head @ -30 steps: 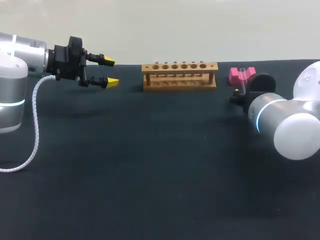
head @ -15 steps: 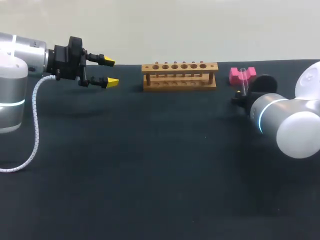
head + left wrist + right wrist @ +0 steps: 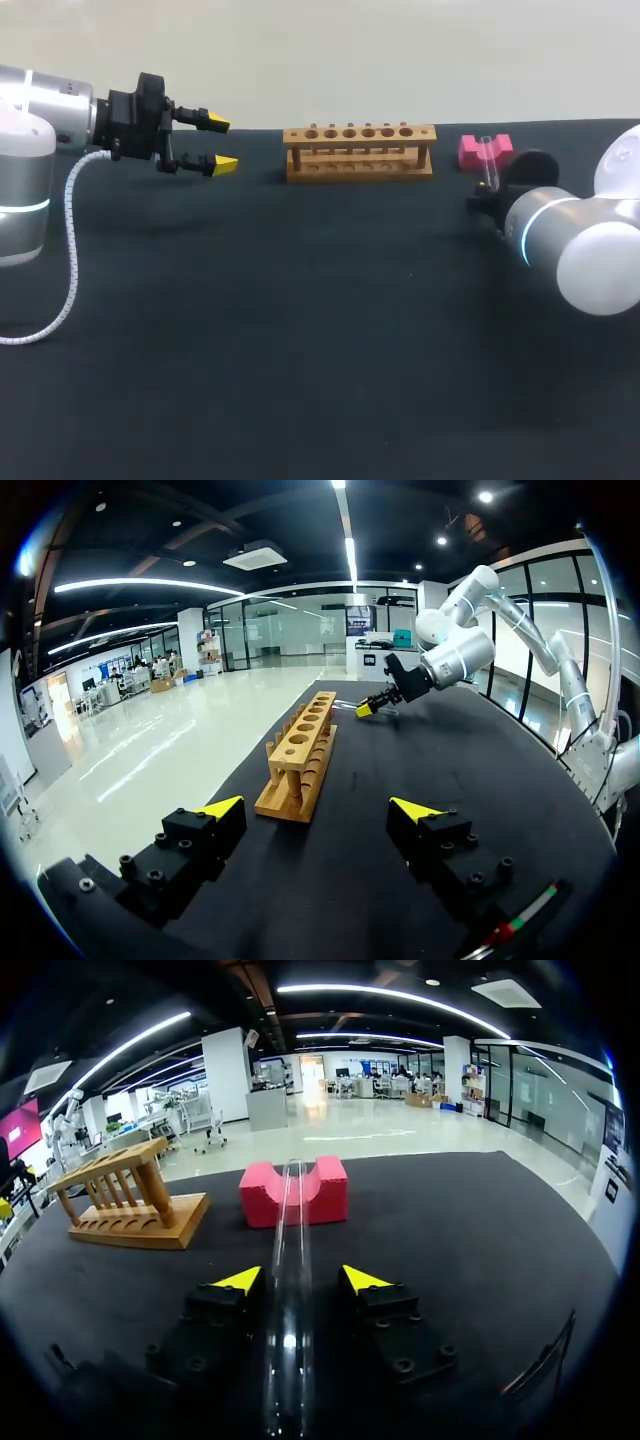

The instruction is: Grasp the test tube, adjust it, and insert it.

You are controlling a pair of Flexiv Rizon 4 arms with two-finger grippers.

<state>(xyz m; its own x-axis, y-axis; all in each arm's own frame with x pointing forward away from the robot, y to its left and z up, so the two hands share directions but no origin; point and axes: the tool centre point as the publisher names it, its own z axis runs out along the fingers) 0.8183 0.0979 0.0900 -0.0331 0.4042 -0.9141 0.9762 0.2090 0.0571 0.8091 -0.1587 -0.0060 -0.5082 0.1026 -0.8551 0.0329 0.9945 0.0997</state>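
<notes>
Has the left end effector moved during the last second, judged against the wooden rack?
No. The left end effector keeps the same gap to the wooden rack in the head view.

The rack [image 3: 359,151] stands between the left pincer [image 3: 221,143] and the block [image 3: 472,150].

Open table near, rack and block along the far edge
The wooden rack [image 3: 359,151] stands far middle, with the pink block [image 3: 484,149] to its right and a gap between them. The left gripper [image 3: 218,143], fingers apart, hangs left of the rack over bare table [image 3: 300,330]. The right arm [image 3: 580,245] crowds the block. The test tube [image 3: 288,1260] lies between the spread fingers of the right gripper [image 3: 300,1280], seemingly untouched.
</notes>
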